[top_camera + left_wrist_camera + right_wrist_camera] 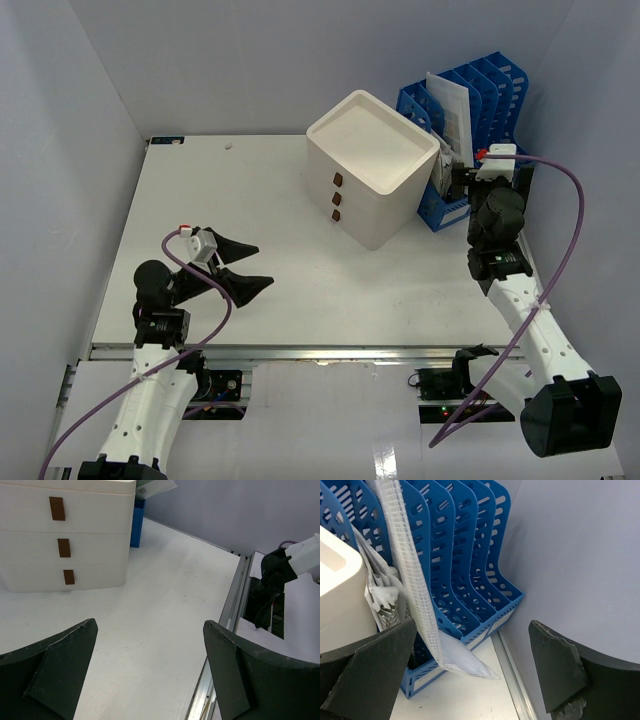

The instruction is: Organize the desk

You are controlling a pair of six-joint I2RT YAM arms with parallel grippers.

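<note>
Left claw (264, 265) and right claw (472, 625) both gape empty over the white desk (250, 200).
Right claw faces the blue file rack (480, 90) at the far right corner; its papers' (380, 590) print is too small to read.

Both arms are white-shelled links joined by round black motor housings. A purple cable (228, 308) loops off the left arm (150, 405); a second purple cable (580, 212) runs beside the right arm (535, 325). The left gripper (263, 265) has matte black wedge fingers (55, 675) with rough edges, behind a small white block (203, 243).
</note>
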